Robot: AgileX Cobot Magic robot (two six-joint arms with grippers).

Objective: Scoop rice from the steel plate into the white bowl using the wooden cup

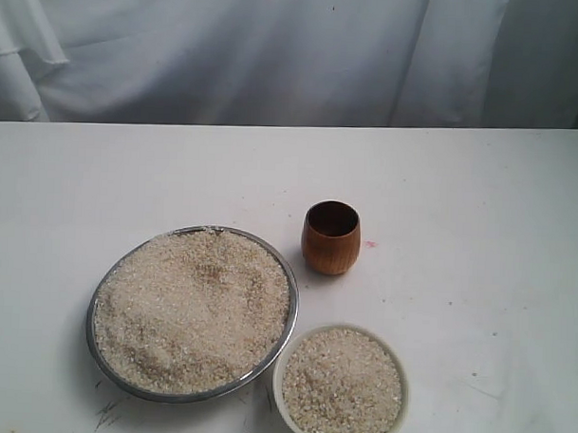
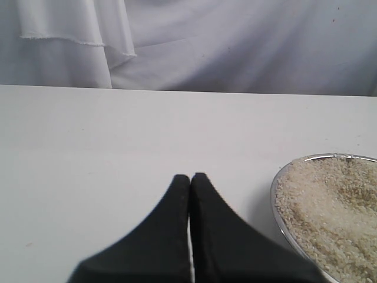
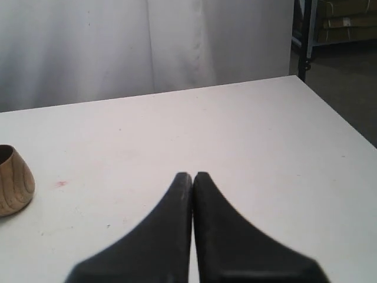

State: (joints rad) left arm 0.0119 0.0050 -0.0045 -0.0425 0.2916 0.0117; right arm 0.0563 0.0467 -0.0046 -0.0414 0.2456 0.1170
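The steel plate lies at the front left of the table, heaped with rice. Just right of it, at the front edge, the white bowl holds more rice. The wooden cup stands upright behind the bowl, dark inside. Neither arm shows in the exterior view. My left gripper is shut and holds nothing, hovering over bare table beside the plate's rim. My right gripper is also shut on nothing, well apart from the cup.
The white table is backed by a white curtain. Its right edge drops to a dark floor in the right wrist view. A small pink spot marks the table beside the cup.
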